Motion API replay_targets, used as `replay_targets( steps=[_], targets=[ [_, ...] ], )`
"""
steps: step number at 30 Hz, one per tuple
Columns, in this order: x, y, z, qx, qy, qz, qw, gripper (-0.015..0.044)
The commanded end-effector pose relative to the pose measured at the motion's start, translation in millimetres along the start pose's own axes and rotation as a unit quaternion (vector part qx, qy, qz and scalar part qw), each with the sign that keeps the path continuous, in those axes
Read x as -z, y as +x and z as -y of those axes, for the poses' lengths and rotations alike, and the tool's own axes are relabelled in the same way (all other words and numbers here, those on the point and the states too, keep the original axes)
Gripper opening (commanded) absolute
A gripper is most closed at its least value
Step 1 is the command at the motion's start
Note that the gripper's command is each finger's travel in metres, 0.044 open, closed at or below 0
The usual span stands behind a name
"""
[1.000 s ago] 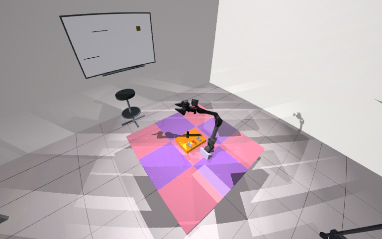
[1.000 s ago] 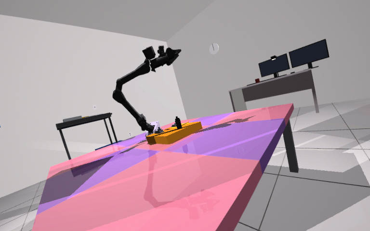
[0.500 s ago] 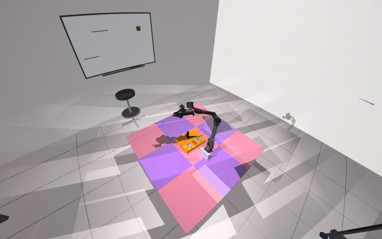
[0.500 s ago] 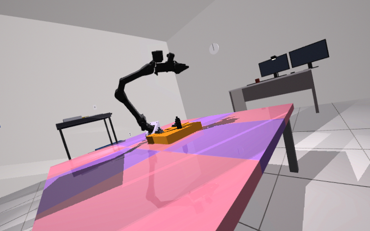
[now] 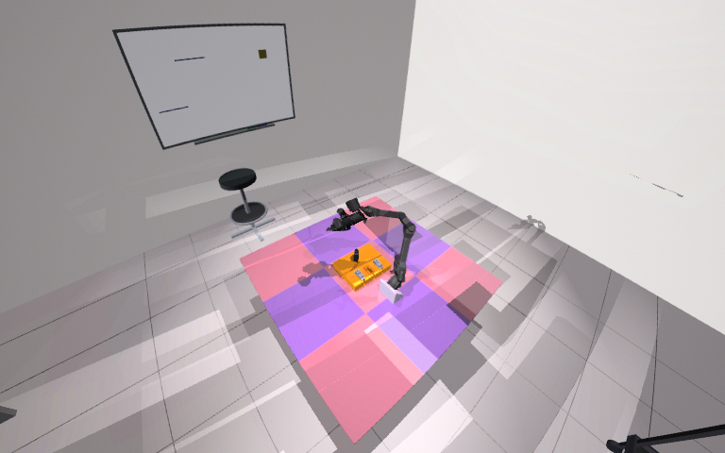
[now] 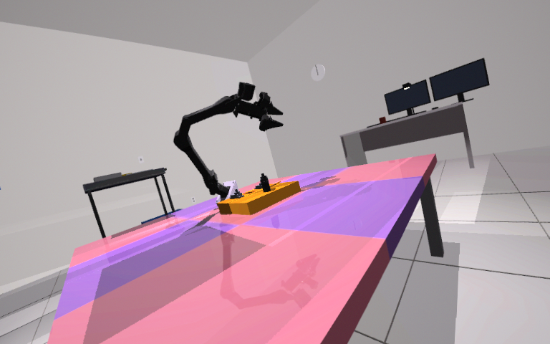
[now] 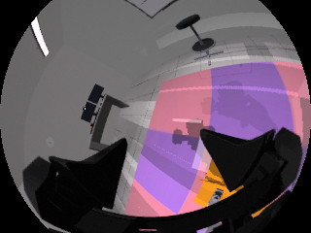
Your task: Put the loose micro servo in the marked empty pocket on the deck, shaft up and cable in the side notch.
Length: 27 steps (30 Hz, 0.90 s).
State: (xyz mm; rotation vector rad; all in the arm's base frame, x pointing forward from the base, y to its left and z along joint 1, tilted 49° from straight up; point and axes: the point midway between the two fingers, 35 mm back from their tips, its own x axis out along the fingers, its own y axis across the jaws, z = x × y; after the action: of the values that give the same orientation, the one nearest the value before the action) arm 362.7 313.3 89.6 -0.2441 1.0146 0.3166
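The orange deck point(image 5: 344, 273) point(image 6: 269, 198) point(image 7: 205, 192) lies on the table by the arm's base. Two small grey parts point(image 5: 359, 275) point(image 5: 378, 262) sit on its top, with a small dark reddish patch point(image 5: 368, 270) between them. One grey part point(image 7: 216, 195) also shows in the wrist view. A black upright piece point(image 5: 356, 255) point(image 6: 265, 183) stands on the deck. I cannot tell which part is the loose micro servo, nor make out its shaft, its cable or the pocket's notch. My gripper point(image 6: 283, 119) point(image 7: 163, 138) is open and empty, high above the table and beyond the deck's far side.
The pink and purple table point(image 5: 321, 330) point(image 6: 312, 226) point(image 7: 187, 99) bears the deck and the white base plate point(image 5: 391, 291) of the arm. A stool point(image 5: 237, 178) point(image 7: 188, 22) stands past the table. A desk with monitors point(image 6: 407, 97) point(image 7: 95, 93) is farther off.
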Motion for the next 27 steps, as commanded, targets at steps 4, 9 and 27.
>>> replay_targets(
  steps=[4,9,27],
  targets=[
    [26.6,12.7,30.3,0.069,0.087,-0.058,0.992,0.0440],
    [45.1,16.5,50.6,0.122,0.145,-0.091,0.978,0.0440],
    [105.2,4.2,124.6,0.338,0.319,-0.151,0.872,0.0440]
  ],
)
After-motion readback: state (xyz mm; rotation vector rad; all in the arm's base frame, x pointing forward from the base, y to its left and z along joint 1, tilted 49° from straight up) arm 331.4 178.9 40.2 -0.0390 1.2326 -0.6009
